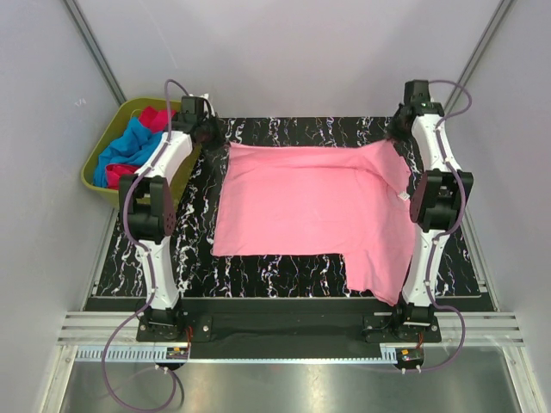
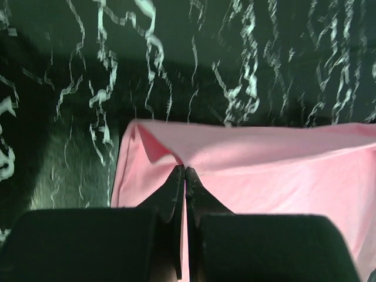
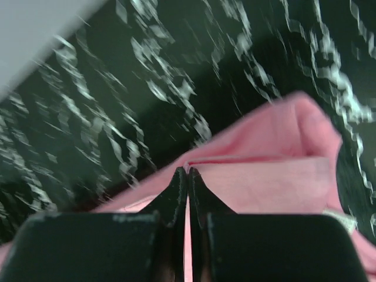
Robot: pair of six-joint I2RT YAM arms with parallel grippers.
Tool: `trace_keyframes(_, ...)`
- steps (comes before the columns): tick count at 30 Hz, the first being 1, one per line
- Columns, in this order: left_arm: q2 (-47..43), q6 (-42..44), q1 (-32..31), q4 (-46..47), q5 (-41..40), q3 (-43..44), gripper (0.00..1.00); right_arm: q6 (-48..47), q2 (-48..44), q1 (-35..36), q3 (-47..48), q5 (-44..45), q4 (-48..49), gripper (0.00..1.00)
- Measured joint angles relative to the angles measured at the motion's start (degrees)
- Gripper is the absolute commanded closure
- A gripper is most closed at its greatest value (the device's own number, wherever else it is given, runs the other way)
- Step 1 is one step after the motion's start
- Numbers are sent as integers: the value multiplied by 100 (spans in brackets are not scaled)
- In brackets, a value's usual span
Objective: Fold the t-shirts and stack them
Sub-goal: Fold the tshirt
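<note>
A light pink t-shirt (image 1: 314,211) lies spread on the black marbled table (image 1: 284,275), with one part hanging toward the front right. My left gripper (image 1: 209,131) is at the shirt's far left corner, shut on the pink cloth (image 2: 247,176); its fingertips (image 2: 176,176) pinch a raised fold. My right gripper (image 1: 399,129) is at the far right corner, shut on the pink cloth (image 3: 264,170); its fingertips (image 3: 179,176) pinch the hem. Blue and magenta t-shirts (image 1: 129,151) lie in the bin.
An olive-green bin (image 1: 108,142) stands off the table's far left corner, close to my left arm. Grey walls close in on both sides and the back. A metal rail runs along the front edge.
</note>
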Motion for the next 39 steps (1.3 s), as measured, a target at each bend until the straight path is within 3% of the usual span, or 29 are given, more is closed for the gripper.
trace_keyframes(5, 225, 0, 17, 450, 9, 236, 100, -85, 380, 2, 1478, -31, 166, 100)
trace_keyframes(9, 533, -7, 52, 734, 76, 345, 100, -149, 514, 2, 1657, -101, 157, 100)
trace_keyframes(27, 739, 190, 345, 883, 2, 289, 100, -503, 400, 17, 291, -509, -74, 100)
trace_keyframes(39, -219, 105, 358, 649, 111, -1099, 100, -439, -570, 116, -684, -529, -490, 100)
